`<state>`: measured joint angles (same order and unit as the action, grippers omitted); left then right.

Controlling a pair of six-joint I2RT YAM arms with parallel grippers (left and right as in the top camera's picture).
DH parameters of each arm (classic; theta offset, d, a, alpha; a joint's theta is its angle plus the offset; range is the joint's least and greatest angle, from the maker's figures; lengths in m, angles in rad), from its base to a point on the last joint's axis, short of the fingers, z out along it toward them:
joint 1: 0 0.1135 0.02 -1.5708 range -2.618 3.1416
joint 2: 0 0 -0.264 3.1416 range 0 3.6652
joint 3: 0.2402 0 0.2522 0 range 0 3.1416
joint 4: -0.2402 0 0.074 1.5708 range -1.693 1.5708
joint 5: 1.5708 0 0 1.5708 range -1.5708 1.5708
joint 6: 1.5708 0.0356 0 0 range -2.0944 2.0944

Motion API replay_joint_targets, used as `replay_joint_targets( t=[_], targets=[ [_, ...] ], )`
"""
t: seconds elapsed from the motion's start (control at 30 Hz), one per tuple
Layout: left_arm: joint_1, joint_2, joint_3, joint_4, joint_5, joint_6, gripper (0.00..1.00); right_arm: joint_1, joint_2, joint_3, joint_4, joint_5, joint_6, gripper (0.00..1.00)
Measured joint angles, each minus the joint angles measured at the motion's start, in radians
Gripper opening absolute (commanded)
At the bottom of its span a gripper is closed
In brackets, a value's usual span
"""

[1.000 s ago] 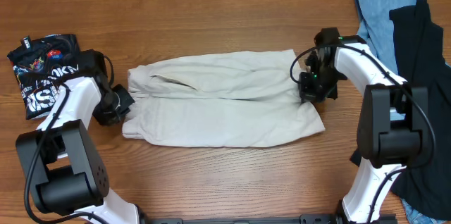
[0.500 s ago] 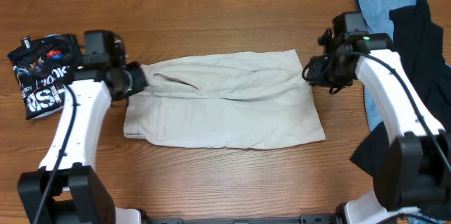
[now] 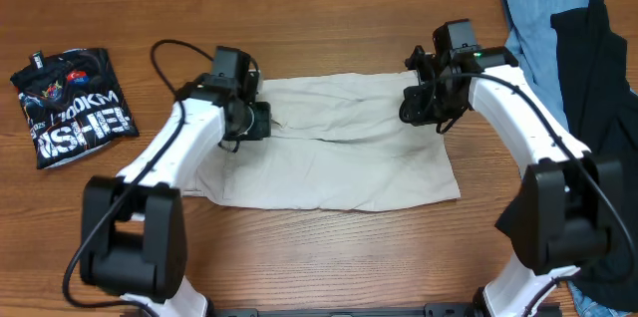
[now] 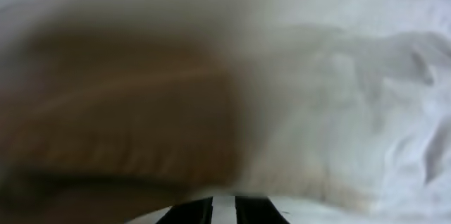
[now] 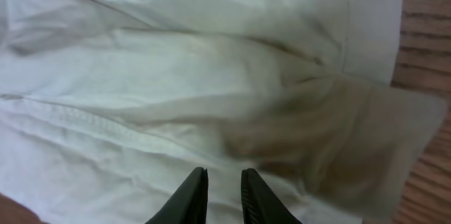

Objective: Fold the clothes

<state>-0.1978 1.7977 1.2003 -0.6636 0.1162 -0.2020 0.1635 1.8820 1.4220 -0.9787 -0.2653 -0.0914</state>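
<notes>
Both claws now over shorts.

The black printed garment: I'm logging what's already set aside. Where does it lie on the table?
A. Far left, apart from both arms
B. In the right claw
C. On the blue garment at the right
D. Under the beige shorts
A: the black printed garment lies alone at the table's far left, clear of the shorts.

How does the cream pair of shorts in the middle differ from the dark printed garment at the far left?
The cream shorts are pale and plain; the dark printed garment is black with bold white lettering. The shorts lie spread wide across the table's middle, while the printed one is a small folded bundle. Both robot arms are over the shorts; none is at the printed garment. Both rest on the wooden table.
</notes>
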Motion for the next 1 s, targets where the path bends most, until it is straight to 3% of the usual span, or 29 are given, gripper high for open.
replay_joint_targets(
  t=[0.3, 0.43, 0.63, 1.0],
  targets=[
    [-0.003, 0.034, -0.001, 0.225, -0.031, -0.087, 0.30, 0.000, 0.077, -0.001, 0.159, -0.001, -0.007, 0.23],
    [-0.003, 0.034, -0.001, 0.243, -0.043, -0.133, 0.32, 0.000, 0.153, -0.001, 0.232, -0.001, -0.005, 0.41],
    [-0.003, 0.070, -0.001, 0.227, -0.053, -0.163, 0.32, -0.002, 0.213, -0.001, 0.363, 0.000, -0.002, 0.49],
    [0.024, 0.146, 0.005, 0.222, -0.035, -0.229, 0.32, -0.018, 0.206, 0.175, 0.102, 0.024, 0.013, 0.57]
  ],
)
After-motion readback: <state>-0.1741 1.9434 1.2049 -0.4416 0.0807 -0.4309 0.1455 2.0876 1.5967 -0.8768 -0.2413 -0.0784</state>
